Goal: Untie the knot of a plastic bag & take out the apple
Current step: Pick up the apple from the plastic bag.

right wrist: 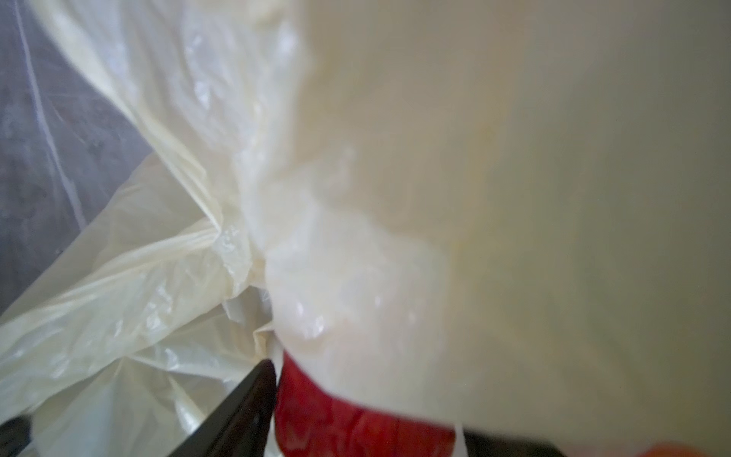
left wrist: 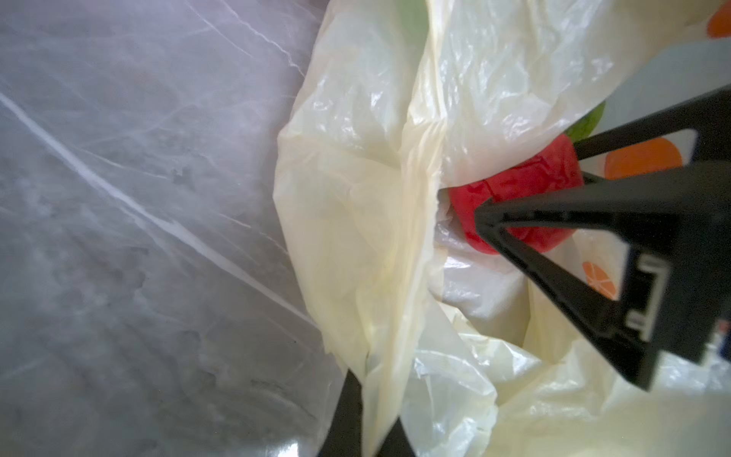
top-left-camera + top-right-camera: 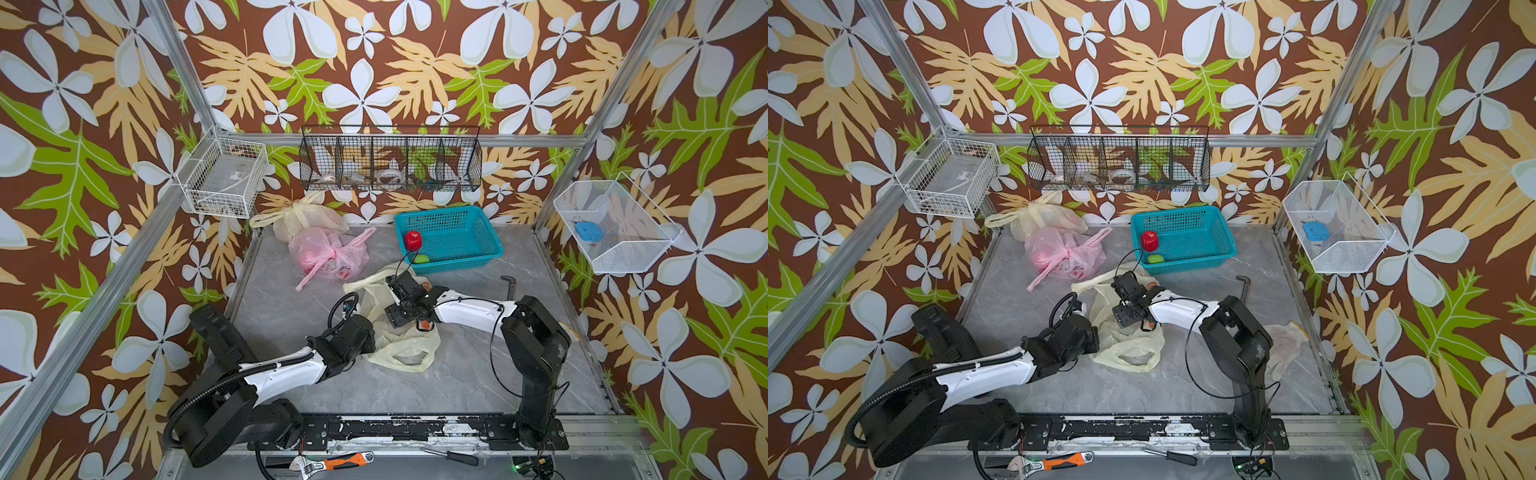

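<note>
Both top views: right arm (image 3: 469,309) reaches low into bag (image 3: 399,351).

Left arm (image 3: 286,372), right arm (image 3: 469,309): white shells, black joints. Ribbed black hose (image 3: 262,366) left; thin black cable (image 3: 491,349) right. Right gripper (image 2: 526,186): black triangular frames.

Top views: bright, even, diffuse light with only faint shadows. Left wrist: cream plastic bag (image 2: 356,205) ahead of left gripper (image 2: 372,431) is sharp, with speckled glare on the creases; tabletop (image 2: 118,237) beside it is hazy. Right wrist: bag film over right gripper (image 1: 368,407) is fully blurred, apple (image 1: 336,419) soft.
</note>
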